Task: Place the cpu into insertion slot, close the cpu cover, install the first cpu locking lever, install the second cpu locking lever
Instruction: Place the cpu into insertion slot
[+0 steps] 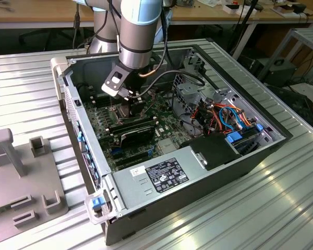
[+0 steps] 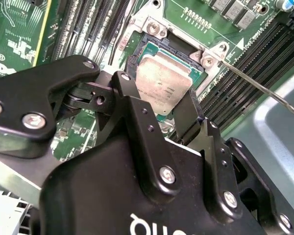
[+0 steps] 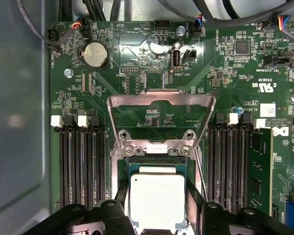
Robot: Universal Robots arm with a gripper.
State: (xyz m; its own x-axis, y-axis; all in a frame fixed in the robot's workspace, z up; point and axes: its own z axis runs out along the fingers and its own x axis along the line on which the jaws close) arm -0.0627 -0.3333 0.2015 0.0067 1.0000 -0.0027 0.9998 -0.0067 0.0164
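The cpu [image 2: 161, 85] [image 3: 157, 200], a square chip with a silver face and a thin green rim, sits between my gripper's black fingers [image 2: 130, 103]. My gripper [image 3: 157, 196] [image 2: 157, 95] is shut on the chip's two opposite edges. The chip is at the insertion slot [image 3: 157, 165] [image 2: 137, 54], whose dark frame shows around it; I cannot tell whether it rests in the slot or hovers just above. The cpu cover [image 3: 161, 96], a silvery frame with a square window, is swung open and lies back over the board. A thin locking lever [image 2: 255, 83] stands free beside the slot. In the exterior view my gripper [image 1: 120, 91] reaches down into the open computer case.
Long black memory slots [image 3: 83, 166] [image 3: 228, 166] flank the slot on both sides. The case walls [image 1: 86, 146] ring the board, with a power supply [image 1: 167, 174] at the front and a drive cage with coloured cables [image 1: 224, 114] at the exterior view's right. A grey fixture [image 1: 21, 172] stands outside the case.
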